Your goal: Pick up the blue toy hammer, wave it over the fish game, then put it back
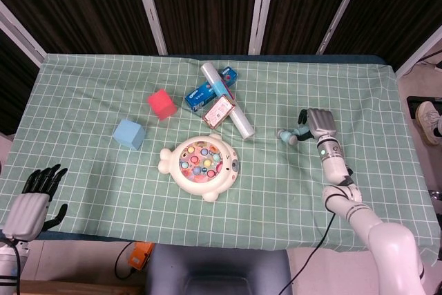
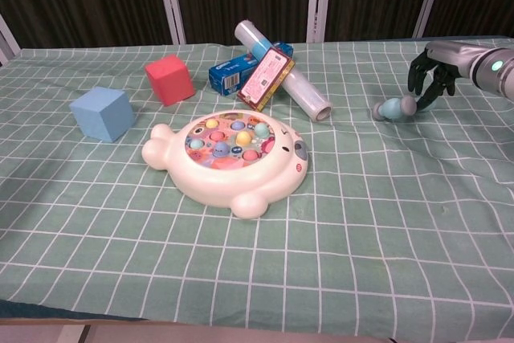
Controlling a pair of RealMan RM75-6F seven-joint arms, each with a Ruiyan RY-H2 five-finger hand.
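Table (image 1: 83, 191) right side: right hand (image 1: 319, 124) touches blue toy hammer (image 2: 393, 108) (left hand (image 1: 31, 198) spread, front-left edge).

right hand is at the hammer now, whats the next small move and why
Probably close the fingers on the hammer. The right hand only touches the blue toy hammer, which still lies on the cloth, and it is far to the right of the game, so no waving over it yet.
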